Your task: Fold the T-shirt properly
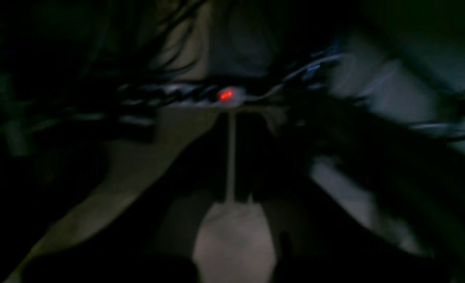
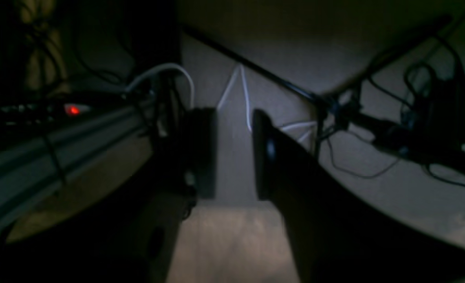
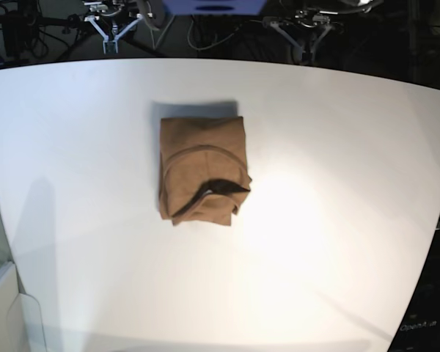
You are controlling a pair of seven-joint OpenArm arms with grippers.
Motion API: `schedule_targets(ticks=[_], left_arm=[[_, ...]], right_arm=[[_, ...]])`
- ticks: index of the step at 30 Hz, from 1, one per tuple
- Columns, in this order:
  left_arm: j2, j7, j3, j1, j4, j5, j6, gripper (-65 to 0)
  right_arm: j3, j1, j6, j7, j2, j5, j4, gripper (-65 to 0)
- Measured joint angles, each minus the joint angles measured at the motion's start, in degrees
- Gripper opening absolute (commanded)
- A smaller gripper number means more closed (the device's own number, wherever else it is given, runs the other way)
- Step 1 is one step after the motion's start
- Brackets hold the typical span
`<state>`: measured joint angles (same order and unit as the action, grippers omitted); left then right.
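Note:
The tan T-shirt (image 3: 202, 172) lies folded into a compact rectangle on the white table (image 3: 337, 220), a little left of centre, with the collar curve showing and one dark fold edge lifted at its lower right. Both arms are drawn back beyond the far table edge, well away from the shirt. My right gripper (image 3: 111, 45) hangs at the top left; in the right wrist view (image 2: 234, 153) its dark fingers stand apart and hold nothing. My left gripper (image 3: 306, 45) hangs at the top right; in the dark, blurred left wrist view (image 1: 230, 157) only a thin slit shows between its fingers.
Cables and a power strip with a red light (image 1: 225, 94) lie behind the table, also in the right wrist view (image 2: 72, 110). A metal rail (image 2: 40, 153) and a dark stand with wires (image 2: 413, 129) are near the right gripper.

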<state>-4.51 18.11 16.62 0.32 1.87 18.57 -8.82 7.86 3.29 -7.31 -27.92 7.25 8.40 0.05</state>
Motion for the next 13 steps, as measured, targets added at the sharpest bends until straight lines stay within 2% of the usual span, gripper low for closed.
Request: schedule_targets(ticks=[4,13], left_arm=[[0.02,-1.62,0.00,0.50,-0.15,0.42,-0.63,-61.8],[-0.07,-1.51,-0.15,-1.01,0.02,0.59,-0.63,-61.7]], right_arm=[[-0.02,0.17,-0.28,1.88,-0.46,0.20,-0.15,-44.8],[0.00,-0.11,-0.13,1.75,0.46,0.00,-0.07,-44.8]])
